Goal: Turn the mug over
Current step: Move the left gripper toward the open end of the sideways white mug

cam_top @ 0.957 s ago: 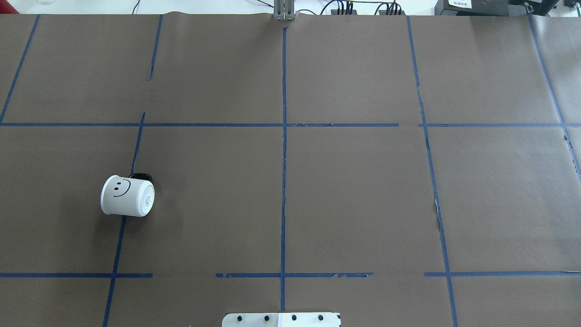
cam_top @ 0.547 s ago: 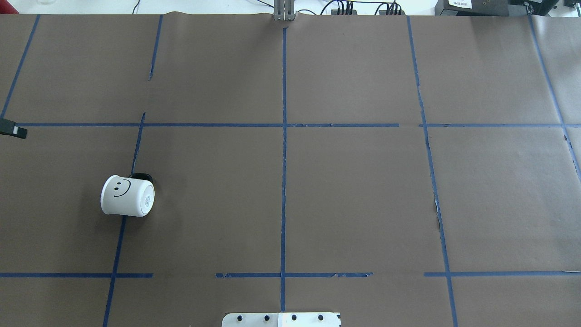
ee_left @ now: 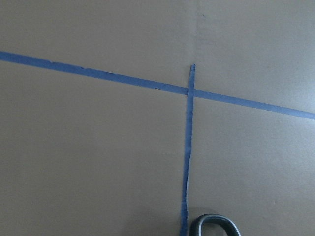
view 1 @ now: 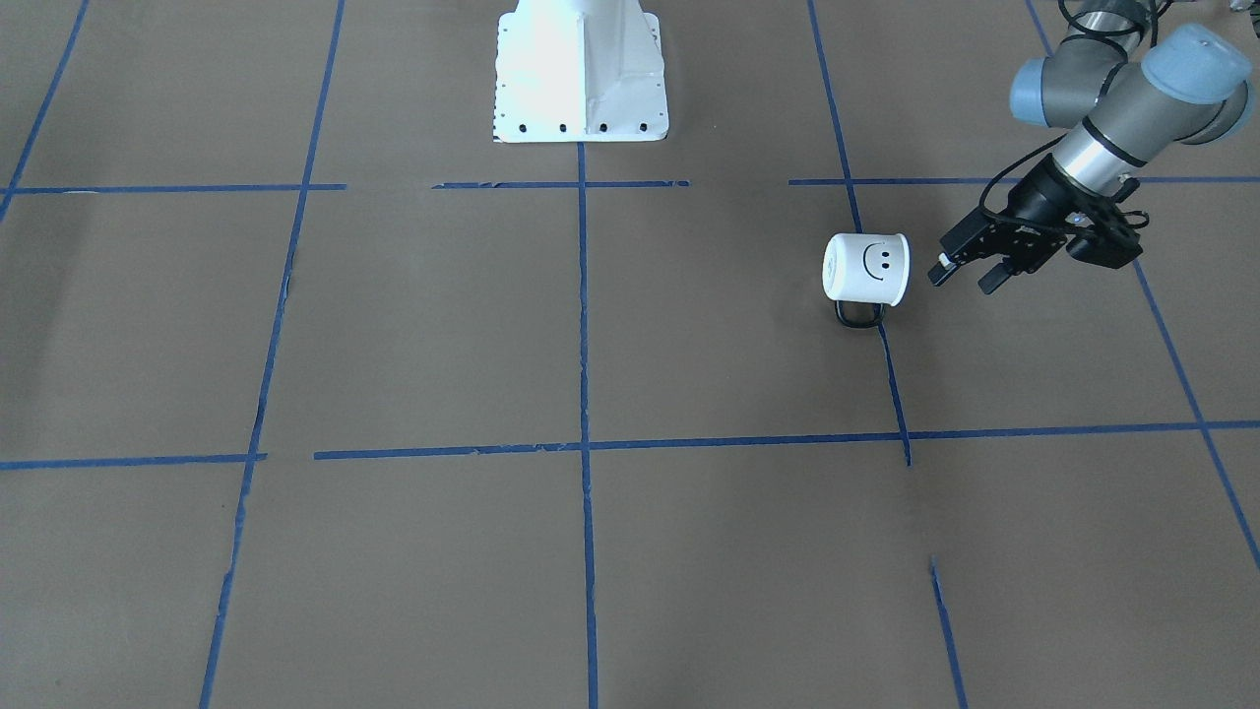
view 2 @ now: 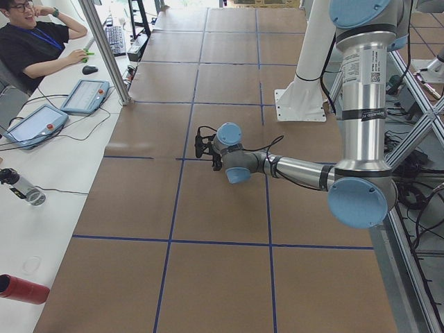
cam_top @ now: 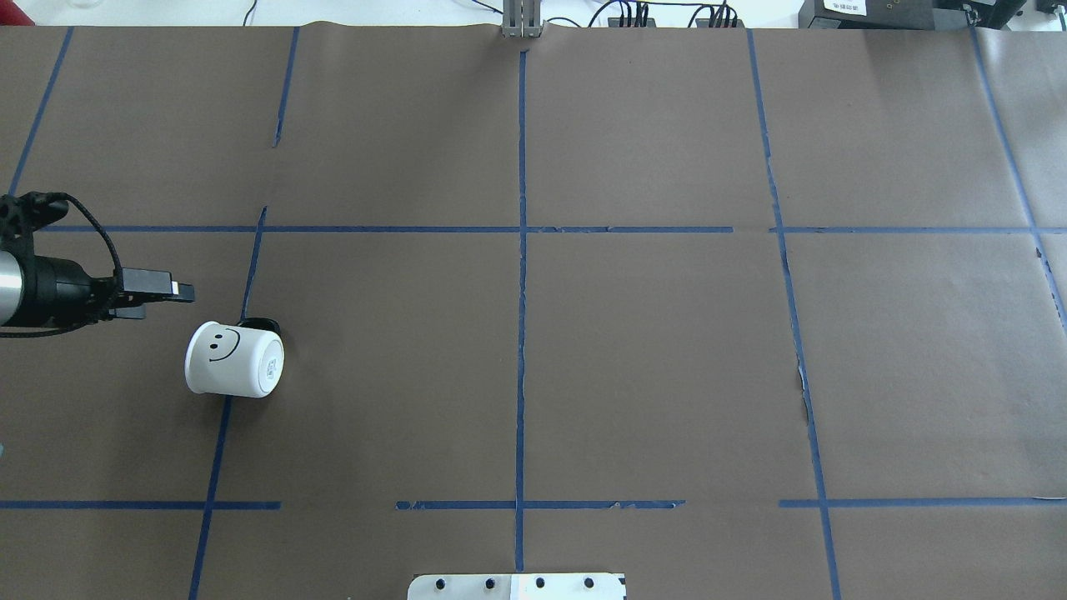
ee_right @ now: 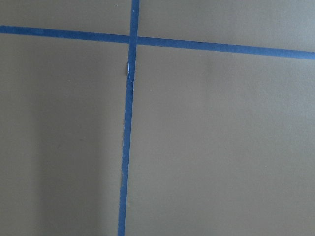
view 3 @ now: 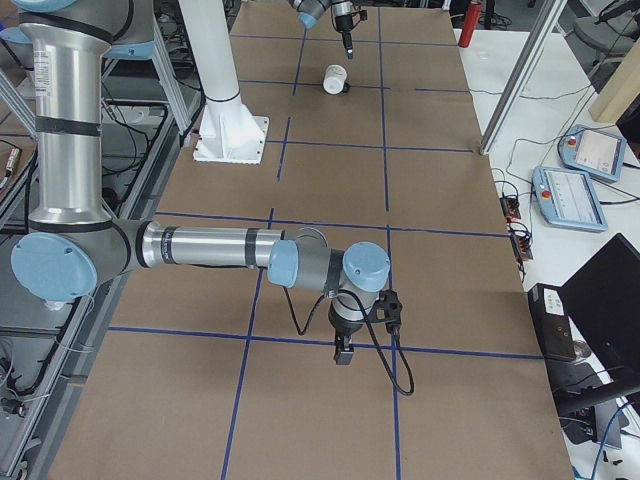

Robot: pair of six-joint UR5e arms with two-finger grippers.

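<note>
The white mug [cam_top: 234, 360] with a black smiley face lies on its side on the brown paper at the left. Its base faces the table's middle and its black handle [cam_top: 260, 322] is on the far side. It also shows in the front-facing view [view 1: 866, 268] and, small, in the right view [view 3: 335, 78]. My left gripper [cam_top: 167, 302] is open and empty, just left of and beyond the mug, apart from it [view 1: 965, 278]. The left wrist view shows only the handle [ee_left: 212, 226]. My right gripper [view 3: 343, 352] shows only in the right view, low over the paper, and it is open.
Blue tape lines [cam_top: 521, 275] divide the paper into squares. The robot's white base plate [cam_top: 517, 586] sits at the near edge. A metal post [cam_top: 521, 21] stands at the far edge. An operator [view 2: 35, 41], tablets and a red bottle [view 2: 24, 288] are at the side desk.
My left arm has come in from the left edge and moved right and nearer, toward the mug. The mug has not moved.
</note>
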